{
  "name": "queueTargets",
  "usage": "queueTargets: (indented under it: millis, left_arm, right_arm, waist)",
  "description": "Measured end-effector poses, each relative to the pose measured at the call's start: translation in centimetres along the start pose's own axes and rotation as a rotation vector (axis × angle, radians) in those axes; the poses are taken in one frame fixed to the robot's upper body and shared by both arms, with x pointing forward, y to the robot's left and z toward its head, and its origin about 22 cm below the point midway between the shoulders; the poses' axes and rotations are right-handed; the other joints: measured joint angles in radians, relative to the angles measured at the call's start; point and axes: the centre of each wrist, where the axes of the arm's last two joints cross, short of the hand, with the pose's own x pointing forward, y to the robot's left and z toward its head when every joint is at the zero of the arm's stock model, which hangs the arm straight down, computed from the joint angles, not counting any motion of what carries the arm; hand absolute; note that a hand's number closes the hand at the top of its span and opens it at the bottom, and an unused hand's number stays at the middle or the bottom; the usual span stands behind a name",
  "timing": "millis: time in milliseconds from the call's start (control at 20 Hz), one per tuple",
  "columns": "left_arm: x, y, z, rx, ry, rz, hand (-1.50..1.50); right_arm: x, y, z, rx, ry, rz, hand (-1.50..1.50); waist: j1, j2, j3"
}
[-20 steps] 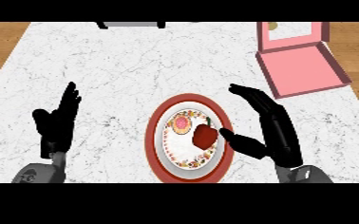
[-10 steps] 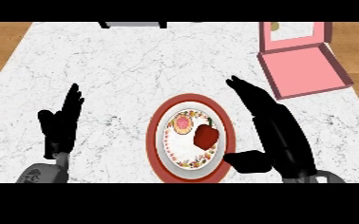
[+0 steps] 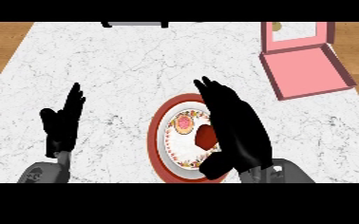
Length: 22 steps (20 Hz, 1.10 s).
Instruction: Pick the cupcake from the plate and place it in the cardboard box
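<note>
Cupcake [image 3: 204,136] on plate [image 3: 160,123] | right robot hand [image 3: 237,128] over it, fingers straight | box [image 3: 306,70] apart

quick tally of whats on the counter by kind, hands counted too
plate: 1
cupcake: 1
cardboard box: 1
hands: 2, the left hand and the right hand
total: 5
</note>
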Motion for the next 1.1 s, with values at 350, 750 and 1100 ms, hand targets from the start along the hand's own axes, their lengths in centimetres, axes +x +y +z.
queueTargets:
  millis: [350, 750, 1100]
  left_arm:
    - [0.5, -0.8, 0.0, 0.004, -0.006, 0.005, 0.00]
    - [0.5, -0.6, 0.1, -0.006, -0.007, 0.002, 0.00]
    - [0.2, -0.4, -0.1, -0.005, -0.007, 0.000, 0.00]
  right_arm:
    - [2.0, 2.3, -1.4, 0.093, 0.054, 0.041, -1.50]
    - [4.2, 3.7, -2.4, 0.134, 0.068, 0.050, -1.50]
    - [4.4, 5.0, -3.3, 0.151, 0.113, 0.086, -1.50]
  waist:
    - [-0.001, 0.000, 0.000]
    - [0.001, 0.001, 0.001]
    - [0.001, 0.001, 0.000]
